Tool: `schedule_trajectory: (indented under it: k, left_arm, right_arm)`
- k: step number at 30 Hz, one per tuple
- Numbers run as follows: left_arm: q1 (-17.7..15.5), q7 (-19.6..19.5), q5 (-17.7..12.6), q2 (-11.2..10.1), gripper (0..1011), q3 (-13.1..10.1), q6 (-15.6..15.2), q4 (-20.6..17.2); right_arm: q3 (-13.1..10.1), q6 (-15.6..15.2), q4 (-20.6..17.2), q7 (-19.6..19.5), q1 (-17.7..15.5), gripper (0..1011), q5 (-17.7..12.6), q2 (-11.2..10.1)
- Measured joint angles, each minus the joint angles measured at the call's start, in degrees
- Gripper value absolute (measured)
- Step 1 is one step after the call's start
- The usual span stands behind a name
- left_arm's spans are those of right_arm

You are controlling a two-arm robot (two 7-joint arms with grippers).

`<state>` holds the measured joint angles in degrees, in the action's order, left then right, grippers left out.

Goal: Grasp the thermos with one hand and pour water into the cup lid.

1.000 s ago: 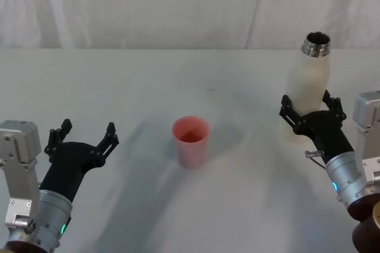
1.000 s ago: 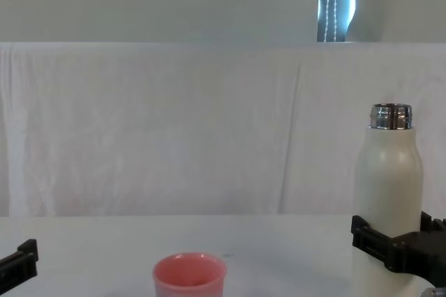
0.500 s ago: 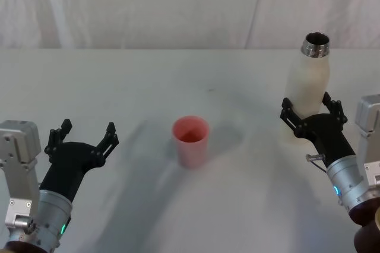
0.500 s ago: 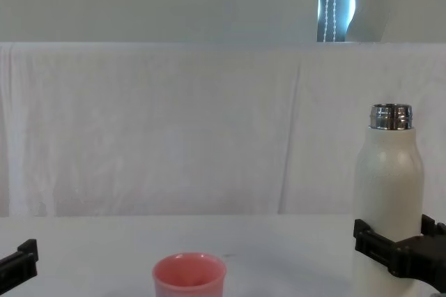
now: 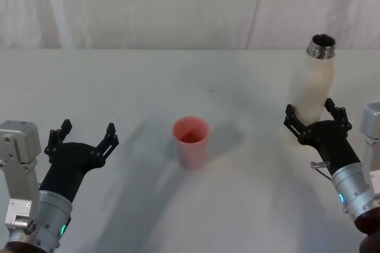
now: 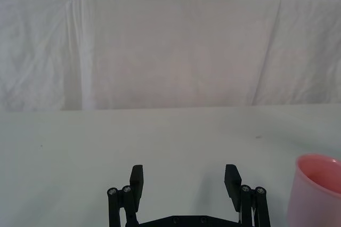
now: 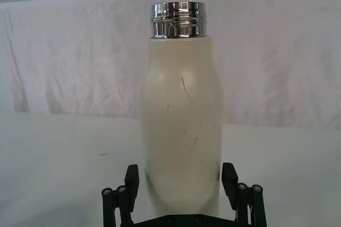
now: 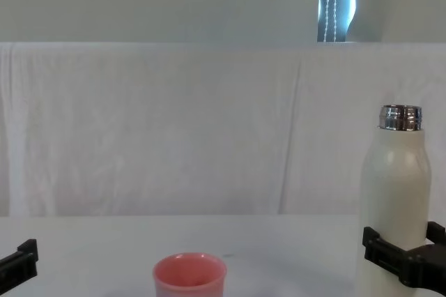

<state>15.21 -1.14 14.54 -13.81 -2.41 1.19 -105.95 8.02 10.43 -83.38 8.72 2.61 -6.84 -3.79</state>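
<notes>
One thermos (image 5: 310, 84) and one cup lid (image 5: 190, 141) stand on the white tabletop (image 5: 178, 81), with two end effectors near them. The cup lid stands upright with its mouth open; its inside looks bare, though the bottom is hard to make out. The thermos stands to the right of the cup lid, uncapped, its contents hidden. The right end effector (image 5: 316, 121) has its fingers spread on either side of the thermos's lower body; whether they touch it is unclear. The left end effector (image 5: 83, 138) is to the left of the cup lid, spread and holding nothing.
</notes>
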Motion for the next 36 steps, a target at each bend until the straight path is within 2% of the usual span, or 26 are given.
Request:
schedule_trajectory:
  k: [15,28,36]
  left_arm:
    - [0.0,0.0,0.0,0.0,1001,0.0,0.0,0.0]
    - [0.0,0.0,0.0,0.0,1001,0.0,0.0,0.0]
    - [0.0,0.0,0.0,0.0,1001,0.0,0.0,0.0]
  right_arm:
    - [-0.02,-0.32,-2.6,0.07,-2.49,1002,-0.46,-0.34]
    - [0.19,-0.33,-6.47,0.49,-6.43,1002,0.18,-1.86]
    - [1.83,0.31,-7.86,0.94,-8.71,1002,1.68,-2.46]
